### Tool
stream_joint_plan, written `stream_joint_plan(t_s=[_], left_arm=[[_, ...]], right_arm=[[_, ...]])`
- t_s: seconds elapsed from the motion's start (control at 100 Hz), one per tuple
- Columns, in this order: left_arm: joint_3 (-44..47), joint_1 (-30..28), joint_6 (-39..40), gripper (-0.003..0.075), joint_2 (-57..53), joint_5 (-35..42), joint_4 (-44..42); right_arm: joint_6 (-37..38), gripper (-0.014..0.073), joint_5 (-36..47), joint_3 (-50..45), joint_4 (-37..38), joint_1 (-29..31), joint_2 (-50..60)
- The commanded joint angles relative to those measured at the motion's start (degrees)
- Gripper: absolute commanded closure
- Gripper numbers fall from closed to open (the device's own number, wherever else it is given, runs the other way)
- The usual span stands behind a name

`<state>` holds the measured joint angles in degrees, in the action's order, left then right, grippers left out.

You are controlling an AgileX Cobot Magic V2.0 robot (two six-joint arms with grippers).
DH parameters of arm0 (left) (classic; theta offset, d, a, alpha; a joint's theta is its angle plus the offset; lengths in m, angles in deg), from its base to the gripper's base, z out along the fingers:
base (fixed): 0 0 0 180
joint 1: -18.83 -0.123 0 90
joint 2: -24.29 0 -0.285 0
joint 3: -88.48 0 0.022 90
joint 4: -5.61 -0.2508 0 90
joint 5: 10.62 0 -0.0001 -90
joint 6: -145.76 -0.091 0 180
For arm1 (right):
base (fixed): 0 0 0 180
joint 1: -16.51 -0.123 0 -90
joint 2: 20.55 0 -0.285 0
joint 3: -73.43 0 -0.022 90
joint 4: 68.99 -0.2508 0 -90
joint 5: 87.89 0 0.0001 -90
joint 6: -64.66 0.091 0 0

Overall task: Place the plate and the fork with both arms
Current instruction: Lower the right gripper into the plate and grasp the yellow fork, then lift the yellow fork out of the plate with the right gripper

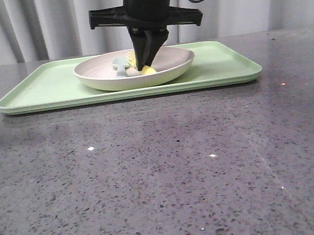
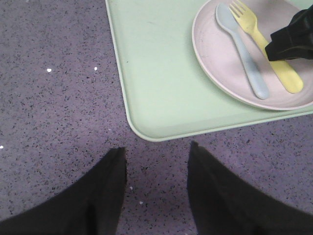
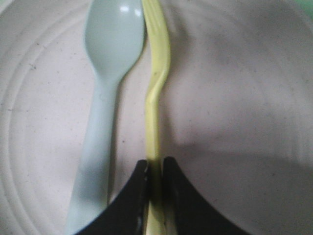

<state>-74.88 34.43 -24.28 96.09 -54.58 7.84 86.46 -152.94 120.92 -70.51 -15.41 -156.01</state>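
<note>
Light, stiff, slick plastic fork [image 3: 157, 88]: best pinched mid-handle, across its thin edges. Already clamped there by the right gripper [image 3: 155, 171], tines running ahead of the fingertips, spoon [image 3: 110, 73] just beside, both inside the plate [image 2: 215, 63]. Left gripper [image 2: 156, 161] part open, empty, hovering near the tray [image 2: 151, 73] corner, plate well beyond.

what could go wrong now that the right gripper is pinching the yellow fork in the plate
The right gripper clamps the small yellow plastic fork edge-on by its thin handle, so it could twist or slip free when lifted. The pale blue-grey spoon lies right beside it in the off-white round plate and might get dragged along.
</note>
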Motion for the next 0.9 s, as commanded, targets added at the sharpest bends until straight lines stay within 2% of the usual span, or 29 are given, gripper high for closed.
stream_joint_plan(t_s=[0.0, 0.58, 0.76, 0.89], left_arm=[[-1.55, 0.50, 0.49, 0.0418, -1.28, 3.59, 0.29], [-1.55, 0.50, 0.49, 0.0418, -1.28, 3.59, 0.29], [-1.55, 0.50, 0.49, 0.0419, -1.28, 3.82, 0.29], [-1.55, 0.50, 0.49, 0.0419, -1.28, 3.82, 0.29]], right_arm=[[-0.18, 0.0608, 0.79, 1.55, 0.60, 0.14, 3.65], [-0.18, 0.0608, -2.64, 3.18, 2.22, 0.54, 9.11], [-0.18, 0.0610, -4.09, 3.13, 1.92, 2.97, 12.20], [-1.28, 0.0634, -6.68, 3.13, -1.77, 6.74, 13.62]])
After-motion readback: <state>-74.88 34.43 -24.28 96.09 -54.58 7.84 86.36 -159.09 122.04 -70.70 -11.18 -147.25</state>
